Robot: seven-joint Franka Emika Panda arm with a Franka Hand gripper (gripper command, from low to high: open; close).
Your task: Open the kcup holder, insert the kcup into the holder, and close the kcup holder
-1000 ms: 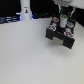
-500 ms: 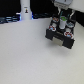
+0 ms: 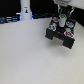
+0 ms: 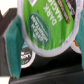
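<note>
The kcup holder (image 3: 61,37) is a black box at the exterior view's right, with colourful pods showing in its round slots. My gripper (image 3: 63,18) hangs right over it, shut on the kcup (image 3: 63,22). In the wrist view the kcup (image 4: 47,22) fills the frame, its green lid reading "Dark Magic", clamped between teal fingers (image 4: 12,46). Behind it I see the black holder (image 4: 45,70) and a pod (image 4: 26,56) seated in a slot. Whether the kcup touches the holder I cannot tell.
A taller white bottle-like object (image 3: 25,10) stands at the back, at the exterior view's left. A dark strip (image 3: 10,20) runs along the back edge. The white tabletop (image 3: 27,57) spreads in front of the holder.
</note>
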